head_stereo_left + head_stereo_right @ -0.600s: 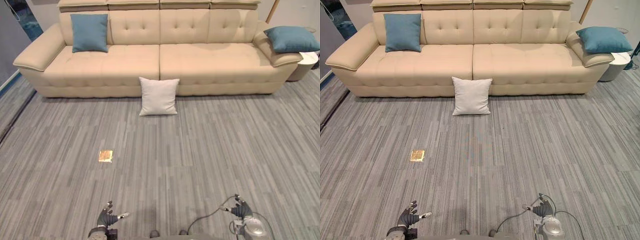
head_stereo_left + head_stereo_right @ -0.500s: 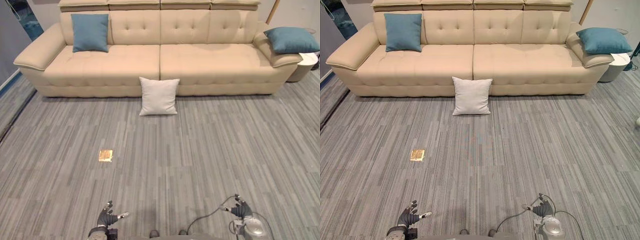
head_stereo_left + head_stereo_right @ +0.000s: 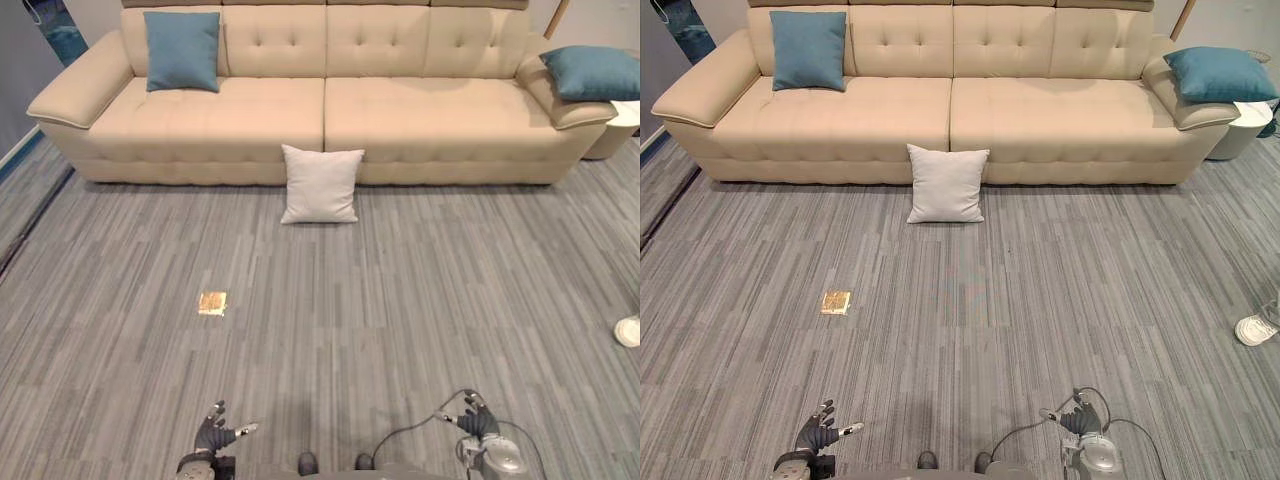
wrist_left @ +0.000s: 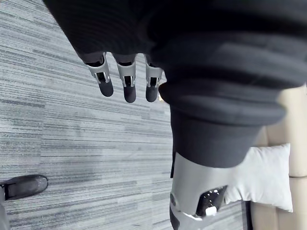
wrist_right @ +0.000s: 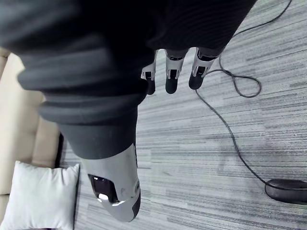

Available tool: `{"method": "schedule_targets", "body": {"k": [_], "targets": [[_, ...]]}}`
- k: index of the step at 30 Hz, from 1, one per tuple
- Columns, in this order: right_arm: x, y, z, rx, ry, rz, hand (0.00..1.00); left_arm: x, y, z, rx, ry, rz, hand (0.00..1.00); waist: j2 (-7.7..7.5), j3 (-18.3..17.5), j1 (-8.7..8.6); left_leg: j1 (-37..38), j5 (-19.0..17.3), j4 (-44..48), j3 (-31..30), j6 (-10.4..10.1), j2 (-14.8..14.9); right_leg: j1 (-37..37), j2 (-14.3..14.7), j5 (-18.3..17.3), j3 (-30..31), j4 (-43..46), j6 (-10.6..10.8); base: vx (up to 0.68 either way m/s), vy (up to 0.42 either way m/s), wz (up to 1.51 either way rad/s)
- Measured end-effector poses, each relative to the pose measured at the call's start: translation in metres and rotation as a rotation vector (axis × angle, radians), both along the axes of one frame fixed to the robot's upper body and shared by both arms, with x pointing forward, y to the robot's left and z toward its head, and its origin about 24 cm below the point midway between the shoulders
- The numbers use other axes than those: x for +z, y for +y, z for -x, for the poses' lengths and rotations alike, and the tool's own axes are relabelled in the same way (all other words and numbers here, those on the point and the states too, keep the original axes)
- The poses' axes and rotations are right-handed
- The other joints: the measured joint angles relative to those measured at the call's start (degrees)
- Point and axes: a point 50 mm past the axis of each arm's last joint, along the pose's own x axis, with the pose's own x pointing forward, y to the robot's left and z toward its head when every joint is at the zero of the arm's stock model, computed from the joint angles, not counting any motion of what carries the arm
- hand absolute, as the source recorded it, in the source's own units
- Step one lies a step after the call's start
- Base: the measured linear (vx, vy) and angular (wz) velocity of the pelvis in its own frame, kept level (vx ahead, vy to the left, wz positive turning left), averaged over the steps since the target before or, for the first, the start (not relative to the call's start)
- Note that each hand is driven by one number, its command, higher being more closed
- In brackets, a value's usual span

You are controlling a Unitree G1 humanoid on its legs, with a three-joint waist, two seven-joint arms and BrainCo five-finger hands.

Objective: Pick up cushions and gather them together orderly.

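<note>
Two hands hang low at the near edge of the scene, and neither holds anything. The left hand (image 3: 215, 437) has its fingers (image 4: 125, 82) straight and slack. The right hand (image 3: 475, 425) has its fingers (image 5: 171, 73) just as loose above the carpet (image 3: 420, 300), a flat grey weave of fine stripes. A small brass plate (image 3: 212, 303) is set into the carpet ahead of the left hand.

The nearest thing to collect is the white cushion (image 3: 321, 184). It lies straight ahead and well apart from both hands, roughly midway between them, so neither arm looks clearly nearer and the gap probably has to be walked. It is soft, plump and nearly square, with no real long axis. It stands on its lower edge on the floor, leaning back against the front of the sofa (image 3: 420, 110) with its broad face towards the robot.

The sofa is beige, with smooth button-tufted upholstery. The first blue cushion (image 3: 182, 51) stands upright against the backrest at the left end of the seat. The second blue cushion (image 3: 592, 72) lies tilted on the right armrest (image 3: 560, 105), farthest from the white one.
</note>
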Motion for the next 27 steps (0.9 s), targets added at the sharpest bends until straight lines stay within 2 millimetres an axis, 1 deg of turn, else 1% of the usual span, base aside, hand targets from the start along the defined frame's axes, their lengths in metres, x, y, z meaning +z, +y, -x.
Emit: {"method": "schedule_targets", "body": {"k": [2, 4, 5, 6, 7, 8, 9, 10, 11, 12, 13, 14, 15, 16, 17, 18, 19, 20, 21, 22, 23, 24, 25, 26, 27], "targets": [[0.001, 0.0, -0.004, -0.007, -0.012, -0.001, 0.0, 0.002, -0.001, -0.004, -0.005, -0.018, 0.001, 0.0, -0.06, 0.72, 0.12, -0.2, -0.04, 0.05, 0.62, 0.0, 0.0, -0.37, -0.03, 0.0, 0.46, 0.2, 0.0, -0.04, 0.0, -0.08], [0.003, 0.001, -0.01, -0.011, -0.028, -0.004, 0.0, 0.006, -0.001, -0.009, -0.001, -0.048, 0.004, 0.0, -0.13, 1.06, 0.43, -2.06, -0.55, 0.32, 1.77, 0.13, 0.06, -3.04, -0.04, -0.06, 1.56, 1.47, 0.07, -0.06, 0.012, -0.18], [0.004, 0.001, -0.013, -0.011, -0.036, -0.004, 0.0, 0.007, -0.001, -0.011, 0.001, -0.057, 0.005, 0.0, -0.11, 1.33, 0.44, -2.98, -0.99, 1.16, 2.16, 0.74, 0.09, -3.87, -0.05, -0.15, 1.78, 2.06, 0.16, -0.04, 0.016, -0.3], [0.007, 0.002, -0.019, -0.012, -0.051, -0.003, 0.0, 0.009, -0.001, -0.013, 0.002, -0.07, 0.006, 0.0, -0.14, 2.0, 0.58, -4.76, -2.42, 3.5, 3.04, 1.74, 0.09, -5.68, -0.24, -0.88, 2.59, 4.01, 0.61, 0.0, 0.02, -0.32], [0.008, 0.002, -0.022, -0.016, -0.061, -0.006, 0.0, 0.01, -0.001, -0.014, 0.005, -0.077, 0.009, 0.0, -0.21, 2.64, 0.89, -5.95, -4.32, 6.0, 4.17, 2.0, 0.0, -7.36, -0.71, -2.55, 3.08, 7.06, 1.12, 0.0, 0.024, -0.29], [0.008, 0.001, -0.022, -0.024, -0.064, -0.01, 0.0, 0.011, -0.002, -0.015, 0.005, -0.08, 0.01, 0.0, -0.09, 2.95, 0.94, -6.28, -5.37, 7.18, 4.52, 2.33, -0.1, -8.01, -1.07, -3.66, 3.09, 8.96, 1.59, 0.01, 0.038, -0.17], [0.007, 0.0, -0.019, -0.033, -0.058, -0.011, 0.0, 0.011, -0.002, -0.016, 0.007, -0.085, 0.013, 0.0, -0.12, 2.97, 1.04, -6.89, -7.78, 9.63, 5.57, 3.18, -0.33, -9.26, -2.07, -6.48, 3.06, 13.44, 3.64, 0.01, 0.039, 0.03], [0.005, 0.0, -0.014, -0.036, -0.045, -0.011, 0.0, 0.013, -0.002, -0.017, 0.006, -0.09, 0.012, 0.0, -0.12, 2.98, 1.03, -6.79, -9.23, 10.88, 6.1, 3.54, -0.62, -10.32, -3.04, -8.55, 2.87, 17.38, 5.99, 0.05, 0.072, 0.03], [0.003, -0.001, -0.01, -0.04, -0.029, -0.012, 0.0, 0.014, -0.001, -0.019, 0.005, -0.099, 0.012, 0.0, -0.16, 3.08, 1.11, -6.42, -10.29, 11.67, 6.25, 4.1, -0.83, -12.59, -3.75, -9.35, 2.41, 23.47, 7.16, 0.11, 0.092, 0.02], [0.001, 0.001, -0.006, -0.039, -0.015, -0.019, 0.0, 0.016, 0.001, -0.021, 0.004, -0.105, 0.002, 0.0, -0.01, 3.22, 1.26, -5.69, -11.41, 12.33, 6.18, 4.49, -1.08, -16.61, -4.79, -9.03, 1.25, 33.05, 6.8, 0.14, 0.098, 0.02], [0.0, 0.003, -0.003, -0.038, -0.006, -0.024, 0.0, 0.016, 0.003, -0.021, 0.003, -0.106, -0.006, 0.0, -0.18, 3.34, 1.22, -4.92, -12.13, 12.93, 5.87, 4.92, -1.22, -18.65, -5.38, -8.65, 0.62, 37.86, 6.36, 0.31, 0.098, 0.13], [-0.003, 0.006, 0.002, -0.034, 0.015, -0.034, 0.0, 0.02, 0.009, -0.024, 0.0, -0.115, -0.03, 0.0, -0.82, 3.99, 0.97, -2.96, -13.63, 14.56, 4.98, 5.51, -1.32, -21.54, -6.29, -9.9, -0.73, 45.93, 5.28, 0.31, 0.065, 0.16], [-0.004, 0.007, 0.003, -0.033, 0.02, -0.034, 0.0, 0.02, 0.012, -0.024, -0.002, -0.113, -0.037, 0.0, -0.94, 4.16, 1.05, -2.09, -14.1, 14.87, 4.88, 5.43, -1.21, -22.33, -6.53, -10.92, -1.55, 47.29, 5.19, 0.41, 0.051, 0.24], [-0.004, 0.005, 0.004, -0.028, 0.024, -0.029, 0.0, 0.021, 0.014, -0.025, -0.005, -0.114, -0.046, 0.0, -0.5, 4.49, 0.8, -0.7, -15.02, 15.06, 4.18, 5.39, -0.85, -23.69, -7.06, -12.48, -3.6, 46.93, 4.71, 0.46, 0.015, 0.33], [-0.002, 0.004, 0.0, -0.013, 0.019, -0.02, 0.0, 0.024, 0.015, -0.032, -0.009, -0.132, -0.048, 0.0, -0.37, 4.81, 0.17, 1.29, -15.39, 13.9, 3.11, 5.13, 0.1, -25.85, -6.8, -12.86, -6.2, 42.67, 3.99, 0.4, 0.008, 0.37], [-0.002, 0.004, 0.0, -0.012, 0.017, -0.02, 0.0, 0.024, 0.015, -0.033, -0.009, -0.135, -0.048, 0.0, -0.29, 4.85, 0.1, 1.61, -15.42, 13.56, 2.83, 5.07, 0.31, -26.31, -6.69, -12.86, -6.71, 41.58, 3.99, 0.44, -0.009, 0.43], [0.0, 0.002, -0.003, -0.01, 0.01, -0.014, 0.0, 0.027, 0.013, -0.041, -0.013, -0.156, -0.042, 0.0, 0.49, 5.39, -0.04, 3.48, -15.52, 11.74, 1.96, 4.48, 1.8, -28.01, -5.63, -11.56, -8.85, 34.81, 3.41, 0.28, -0.016, 0.29], [0.0, 0.001, -0.003, -0.01, 0.01, -0.012, 0.0, 0.028, 0.011, -0.045, -0.017, -0.165, -0.039, 0.0, 0.78, 5.64, -0.11, 4.45, -15.47, 10.84, 1.79, 3.41, 2.52, -28.73, -4.92, -9.87, -9.52, 30.86, 3.2, 0.48, -0.028, 0.39], [0.0, 0.002, -0.003, -0.009, 0.01, -0.014, 0.0, 0.029, 0.01, -0.048, -0.023, -0.172, -0.037, 0.0, 0.61, 6.02, -0.36, 6.36, -15.47, 9.85, 1.39, 1.84, 3.34, -29.66, -4.03, -5.22, -9.98, 22.5, 2.87, 0.66, -0.079, 0.38], [0.0, 0.002, -0.002, -0.009, 0.009, -0.013, 0.0, 0.028, 0.009, -0.048, -0.03, -0.17, -0.036, 0.0, -0.09, 6.06, -0.53, 8.08, -15.98, 9.57, 0.89, -0.02, 3.4, -30.1, -3.63, -0.17, -9.75, 15.15, 2.04, 0.7, -0.099, 0.39], [0.0, 0.001, 0.0, -0.011, 0.012, -0.012, 0.0, 0.028, 0.008, -0.048, -0.034, -0.171, -0.035, 0.0, -0.43, 5.97, -0.58, 9.03, -16.59, 9.58, 0.52, -1.08, 3.41, -30.05, -3.62, 2.31, -9.69, 12.75, 1.55, 0.64, -0.12, 0.41], [-0.002, 0.0, 0.005, -0.015, 0.025, -0.012, 0.0, 0.026, 0.007, -0.043, -0.03, -0.156, -0.031, 0.0, -0.91, 5.86, -0.92, 10.93, -18.0, 10.17, -0.05, -3.46, 3.65, -30.26, -3.8, 9.98, -9.46, 12.62, -2.21, 0.53, -0.126, 0.22], [0.0, -0.001, 0.001, -0.016, 0.018, -0.009, 0.0, 0.022, 0.003, -0.041, -0.019, -0.142, -0.016, 0.0, 0.3, 5.88, -1.1, 10.98, -18.14, 13.13, -0.28, -4.17, 5.57, -31.06, -3.18, 10.18, -10.04, 17.46, -4.83, 0.62, -0.173, 0.2], [0.001, 0.002, -0.004, -0.012, 0.003, -0.014, 0.0, 0.022, 0.003, -0.04, -0.019, -0.141, -0.015, 0.0, 0.59, 5.97, -1.22, 9.11, -17.26, 16.81, -0.1, -5.74, 6.09, -31.3, -3.1, 8.32, -10.26, 18.89, -4.95, 0.73, -0.238, 0.01], [0.003, 0.003, -0.01, -0.003, -0.017, -0.018, 0.0, 0.021, 0.001, -0.041, -0.016, -0.142, -0.007, 0.0, 1.07, 6.34, -1.42, 4.6, -13.82, 27.32, 1.3, -9.16, 7.04, -30.07, -2.75, 5.78, -10.21, 19.63, -4.99, 0.76, -0.276, 0.03]]}}
